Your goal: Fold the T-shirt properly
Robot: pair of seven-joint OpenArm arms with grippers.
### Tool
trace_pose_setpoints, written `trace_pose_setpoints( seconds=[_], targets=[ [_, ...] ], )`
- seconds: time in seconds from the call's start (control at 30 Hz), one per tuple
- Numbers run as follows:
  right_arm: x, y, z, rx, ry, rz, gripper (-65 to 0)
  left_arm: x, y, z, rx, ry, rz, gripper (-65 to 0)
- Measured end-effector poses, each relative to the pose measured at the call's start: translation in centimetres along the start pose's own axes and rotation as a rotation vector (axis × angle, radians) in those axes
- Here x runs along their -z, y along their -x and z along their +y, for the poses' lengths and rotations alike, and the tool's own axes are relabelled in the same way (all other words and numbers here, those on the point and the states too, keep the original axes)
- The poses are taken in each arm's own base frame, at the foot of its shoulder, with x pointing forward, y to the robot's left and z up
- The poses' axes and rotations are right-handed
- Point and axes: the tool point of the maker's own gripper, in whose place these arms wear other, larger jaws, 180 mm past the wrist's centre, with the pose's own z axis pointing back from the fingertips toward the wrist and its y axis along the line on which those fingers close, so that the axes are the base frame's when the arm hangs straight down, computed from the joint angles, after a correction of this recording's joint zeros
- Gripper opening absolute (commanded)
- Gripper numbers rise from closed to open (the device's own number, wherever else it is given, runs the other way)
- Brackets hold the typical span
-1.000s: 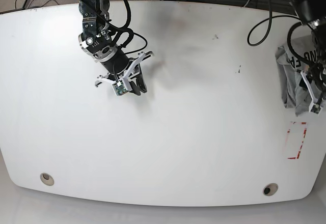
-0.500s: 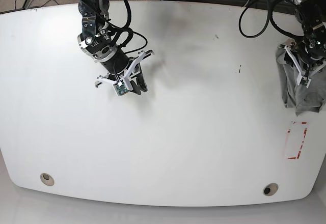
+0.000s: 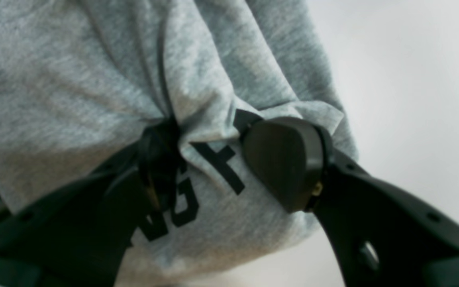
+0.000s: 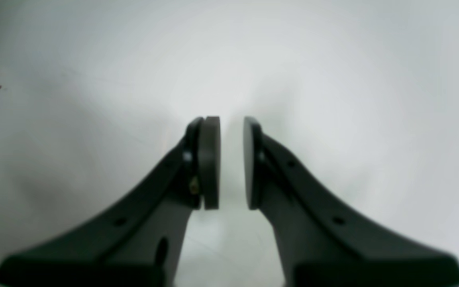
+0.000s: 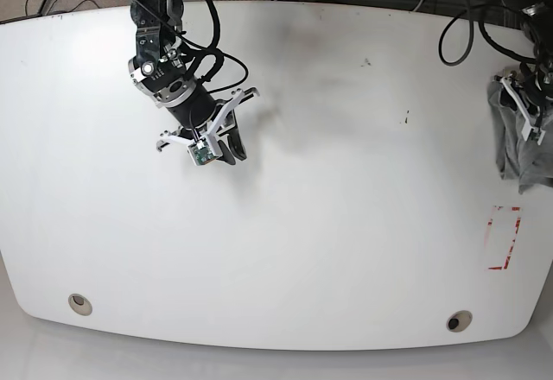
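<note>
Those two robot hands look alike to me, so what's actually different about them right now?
The left hand is bunched into the grey T-shirt, with cloth between its fingers; the right hand holds nothing. The left hand's fingers stand wide around the fabric, the right hand's nearly together with a narrow gap. The left hand is at the table edge, the right hand over bare tabletop. Both have the same dark fingers.

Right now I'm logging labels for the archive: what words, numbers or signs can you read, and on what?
"NG" and "F", black block letters on the T-shirt; the rest is hidden in folds and behind the left gripper.
Red marking on the table: not legible as text.
</note>
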Motion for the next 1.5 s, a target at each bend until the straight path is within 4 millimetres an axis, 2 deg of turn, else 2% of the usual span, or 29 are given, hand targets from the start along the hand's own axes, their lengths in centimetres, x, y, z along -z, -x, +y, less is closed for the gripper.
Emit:
trace_pose_setpoints(
  seconds=[0.13,0.27,0.43,0.6,0.73,0.9,1.0,1.2,1.4,1.5],
  targets=[
    [0.0,0.0,0.0,-0.001,-0.001,0.001,-55.3,-0.7,1.9,1.9,-0.019,-0.044,0.023,-30.4],
    [0.0,0.0,0.0,0.001,0.000,0.000,-55.3,-1.1,3.2,2.7,-0.027,-0.071,0.057,-30.4],
    [0.0,0.1,0.2,0.002,-0.004,0.001,-55.5,-1.4,2.7,3.0,-0.004,-0.084,0.062,-30.4],
    [-0.3,0.7,0.5,0.009,-0.006,0.014,-55.5,-2.7,0.2,3.4,0.033,-0.121,0.002,-30.4],
    [-0.4,0.6,0.7,0.009,-0.010,0.011,-55.5,-4.1,-2.7,4.0,0.057,-0.160,-0.064,-30.4],
    [-0.5,0.4,0.5,0.001,-0.007,0.006,-55.5,-5.6,-5.6,3.8,0.120,-0.195,-0.099,-30.4],
    [-0.5,0.4,0.5,-0.003,-0.005,0.005,-55.5,-6.3,-7.4,2.3,0.155,-0.195,-0.154,-30.4],
    [-0.4,-0.2,0.1,-0.025,-0.003,-0.003,-55.5,-7.3,-10.3,-2.8,0.139,-0.144,-0.300,-30.4],
    [-0.4,-2.5,-1.6,-0.109,0.049,-0.088,-55.2,-8.1,-13.4,-7.3,0.081,-0.081,-0.510,-30.0],
    [-0.1,-2.6,-2.2,-0.182,0.084,-0.112,-55.3,-8.4,-14.7,-9.1,0.055,-0.044,-0.602,-30.0]
  ],
)
